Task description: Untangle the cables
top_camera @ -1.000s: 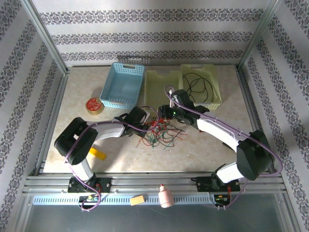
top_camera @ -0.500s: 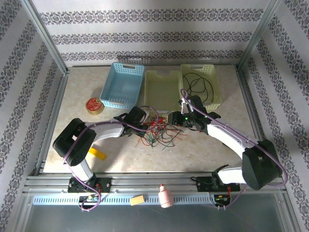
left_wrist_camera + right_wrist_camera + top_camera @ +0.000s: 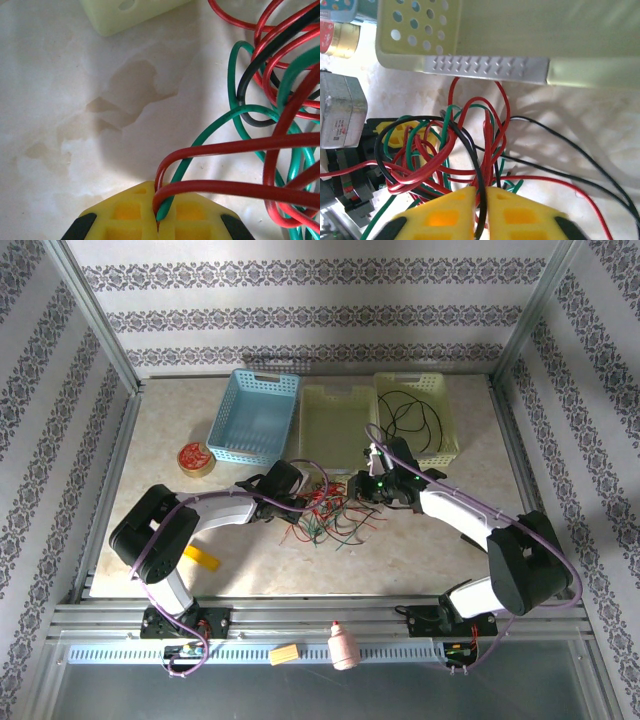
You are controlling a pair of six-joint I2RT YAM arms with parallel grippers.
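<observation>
A tangle of red, dark green and black cables (image 3: pixel 335 512) lies mid-table, in front of the baskets. My left gripper (image 3: pixel 303 496) is at its left edge. In the left wrist view this gripper (image 3: pixel 159 202) is shut on a red cable loop (image 3: pixel 210 150) and a green cable end (image 3: pixel 167 209). My right gripper (image 3: pixel 362 489) is at the tangle's upper right. Seen from the right wrist, it (image 3: pixel 482 194) is shut on a black cable (image 3: pixel 470 145), with red strands (image 3: pixel 487 135) lying behind it. Another black cable (image 3: pixel 410 420) lies coiled in the right basket.
A blue basket (image 3: pixel 255 415), a pale basket (image 3: pixel 335 425) and a yellow-green basket (image 3: pixel 440 425) stand along the back. The pale basket's wall (image 3: pixel 485 67) is close above the tangle. A red tape roll (image 3: pixel 194 457) sits at the left, a yellow block (image 3: pixel 203 558) nearer.
My right gripper moved slightly nearer, staying at the tangle's upper right; its forearm swung with it. The left arm stayed put.
</observation>
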